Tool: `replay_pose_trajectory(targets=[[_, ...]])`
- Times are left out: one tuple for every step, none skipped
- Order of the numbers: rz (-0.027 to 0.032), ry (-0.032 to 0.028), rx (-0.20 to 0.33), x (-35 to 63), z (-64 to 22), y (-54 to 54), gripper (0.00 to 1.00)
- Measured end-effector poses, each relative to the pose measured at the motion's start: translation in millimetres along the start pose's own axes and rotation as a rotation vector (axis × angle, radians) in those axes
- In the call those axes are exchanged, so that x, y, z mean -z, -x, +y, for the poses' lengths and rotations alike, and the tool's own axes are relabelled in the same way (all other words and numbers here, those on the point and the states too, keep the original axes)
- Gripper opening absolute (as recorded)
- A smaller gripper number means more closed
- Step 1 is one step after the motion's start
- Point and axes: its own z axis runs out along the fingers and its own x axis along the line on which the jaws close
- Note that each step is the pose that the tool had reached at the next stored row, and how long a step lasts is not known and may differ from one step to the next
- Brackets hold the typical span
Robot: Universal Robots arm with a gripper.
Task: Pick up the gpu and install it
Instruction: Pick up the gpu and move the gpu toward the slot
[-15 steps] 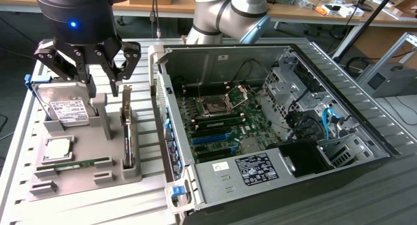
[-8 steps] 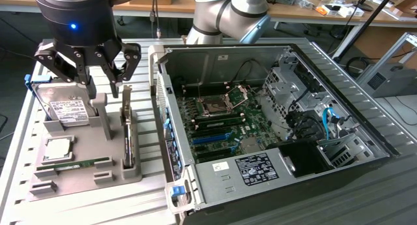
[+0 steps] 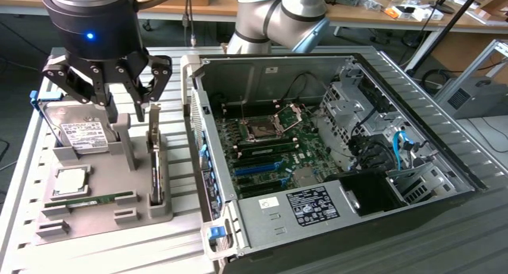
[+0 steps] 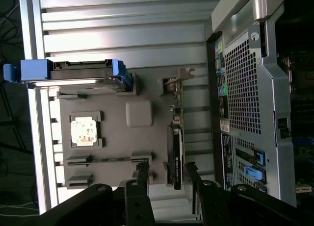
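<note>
Jaws partly open, empty, seemingly just above gpu [image 3: 156, 167] upright in grey tray [image 3: 91, 220]

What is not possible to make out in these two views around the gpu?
- Exterior view: the gpu stands edge-on in the tray, which hides its lower edge; its faces cannot be seen.
- Exterior view: the fingers cover the top end of the hard drive.
- Wrist view: the picture edge cuts off the inside of the case.

No legible text, hard drive label [image 3: 83, 135] unreadable
</note>
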Motion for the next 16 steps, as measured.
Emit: replay_pose_trajectory(targets=[[0.0, -0.0001, 0.0, -0.4, -0.4, 0.0, 0.42], [0.0001, -0.0001, 0.0, -0.7, -0.7, 0.0, 0.42], [0.0, 0.0, 0.0, -1.2, -1.0, 0.1, 0.42], [-0.0001, 0.0, 0.0, -1.6, -1.4, 0.1, 0.42], [-0.0001, 0.0001, 0.0, -2.1, -1.8, 0.1, 0.42], [-0.0001, 0.0001, 0.0, -2.6, -2.1, 0.1, 0.42], [-0.0001, 0.0001, 0.0, -3.2, -2.6, 0.1, 0.42], [-0.0003, 0.0002, 0.0, -3.9, -2.9, 0.1, 0.42], [-0.0002, 0.0001, 0.0, -4.6, -3.3, 0.1, 0.42], [0.0, 0.0, 0.0, -5.2, -3.8, 0.2, 0.42], [0.0001, -0.0001, 0.0, -5.8, -4.3, 0.2, 0.42], [0.0, 0.0, 0.0, -6.5, -4.8, 0.2, 0.42], [0.0, 0.0, 0.0, -7.0, -5.2, 0.2, 0.42], [-0.0001, 0.0, 0.0, -7.8, -5.8, 0.2, 0.42], [-0.0002, 0.0001, 0.0, -8.3, -6.1, 0.2, 0.42], [-0.0002, 0.0001, 0.0, -8.8, -6.2, 0.2, 0.42]])
